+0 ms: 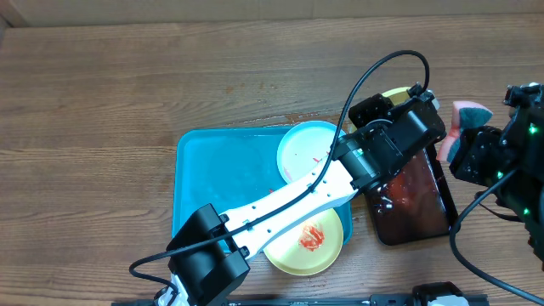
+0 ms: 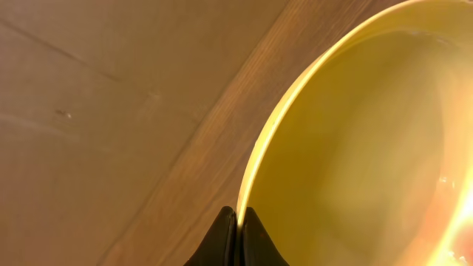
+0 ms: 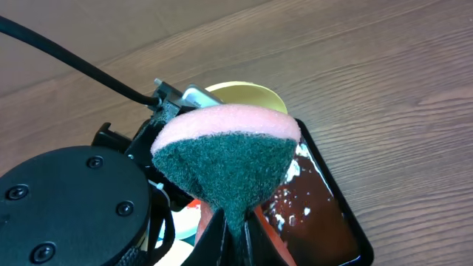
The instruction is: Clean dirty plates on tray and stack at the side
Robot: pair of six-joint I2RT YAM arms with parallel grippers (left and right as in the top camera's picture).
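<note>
Now the left gripper is clamped on the rim of a yellow plate, holding it by the far end of the dark tray, off the blue tray. Just right of it, the right gripper pinches a sponge, so the right arm is nearest for wiping.

Both arms reach to the right side, each gripper clamped on something.
The left arm runs from its base at the near left edge diagonally up and to the right, its white link stretched long and its dark wrist at the far end. The left gripper has its fingers pressed almost together on the rim of a plate. The right arm, dark, comes in from the right edge with its wrist turned leftward. The right gripper squeezes the lower tip of a sponge, which fans out above the fingers.
</note>
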